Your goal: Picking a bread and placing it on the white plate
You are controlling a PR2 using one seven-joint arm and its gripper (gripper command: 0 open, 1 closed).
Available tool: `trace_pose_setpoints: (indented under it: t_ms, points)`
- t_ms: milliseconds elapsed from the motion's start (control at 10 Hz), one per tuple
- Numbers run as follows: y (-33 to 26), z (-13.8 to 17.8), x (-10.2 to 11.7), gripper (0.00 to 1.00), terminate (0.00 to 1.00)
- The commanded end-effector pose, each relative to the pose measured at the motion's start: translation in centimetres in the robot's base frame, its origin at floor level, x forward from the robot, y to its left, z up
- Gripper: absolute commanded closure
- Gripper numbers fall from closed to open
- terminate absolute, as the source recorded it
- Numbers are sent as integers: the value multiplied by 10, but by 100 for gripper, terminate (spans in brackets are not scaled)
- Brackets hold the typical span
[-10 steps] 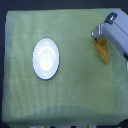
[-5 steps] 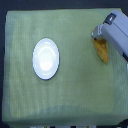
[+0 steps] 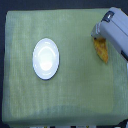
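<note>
The white plate (image 3: 46, 59) lies on the green cloth at the exterior view's left of centre, with nothing on it. The bread (image 3: 102, 50), an orange-brown loaf, lies near the cloth's edge at the exterior view's right, its upper end covered by the arm. My grey gripper (image 3: 98, 37) comes in from the upper corner at that side and sits over the loaf's top end. Its fingertips are hidden by its own body, so whether it holds the bread is unclear.
A green cloth (image 3: 65, 100) covers the table (image 3: 10, 65). The arm's grey forearm (image 3: 119, 35) crosses the upper corner at the exterior view's right. Dark floor shows beyond the cloth's edges.
The arm has shifted slightly up and to the left; the bread stays in nearly the same place across the frames.
</note>
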Motion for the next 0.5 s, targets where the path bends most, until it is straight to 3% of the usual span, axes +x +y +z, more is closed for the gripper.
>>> trace_pose_setpoints:
  t_ms: [0, 400]
  points:
    - [7, 10, 7, 100, 0]
    - [2, 18, 10, 100, 0]
